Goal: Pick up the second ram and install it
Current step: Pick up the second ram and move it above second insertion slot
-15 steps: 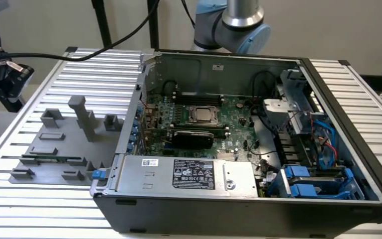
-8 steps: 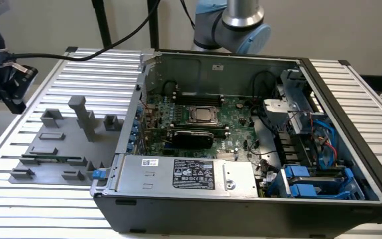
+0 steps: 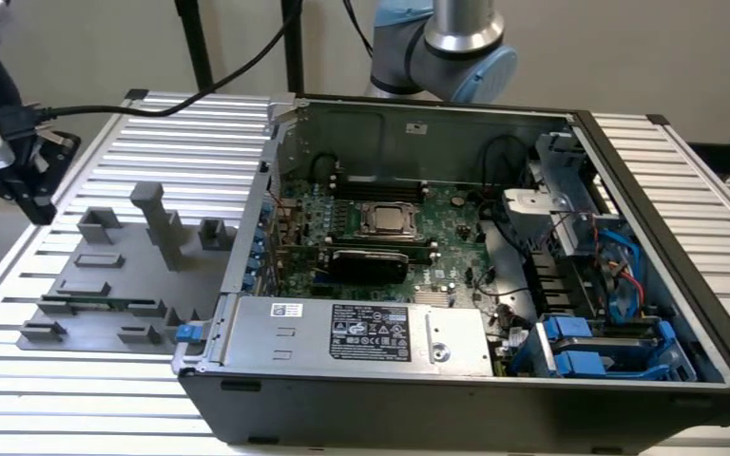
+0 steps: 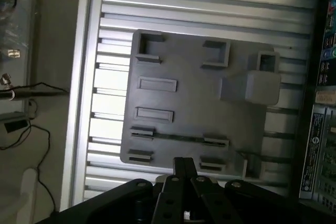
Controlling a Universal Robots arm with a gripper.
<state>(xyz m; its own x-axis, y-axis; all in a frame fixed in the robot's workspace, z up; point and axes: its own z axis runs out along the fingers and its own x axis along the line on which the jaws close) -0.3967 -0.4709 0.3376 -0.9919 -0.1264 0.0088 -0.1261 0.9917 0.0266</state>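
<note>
The second ram (image 3: pixel 102 304) is a thin green stick lying flat in a slot of the grey tray (image 3: pixel 111 285), on the exterior view's left of the computer case. In the wrist view the ram (image 4: pixel 178 137) appears as a dark narrow strip between two clips. My gripper (image 4: pixel 182 162) hangs well above the tray with its fingertips pressed together and nothing held. The exterior view catches its black body (image 3: pixel 16 166) at the left edge, high over the table. The motherboard's memory slots (image 3: pixel 378 180) run behind the CPU socket (image 3: pixel 391 220).
The open case (image 3: pixel 467 285) has a power supply (image 3: pixel 358 332) at the front and blue drive bays (image 3: pixel 606 347) on the exterior view's right. A tall grey post (image 3: pixel 163 223) and low blocks stand on the tray. A black cable (image 3: pixel 99 109) runs from the gripper through the air above the ribbed table.
</note>
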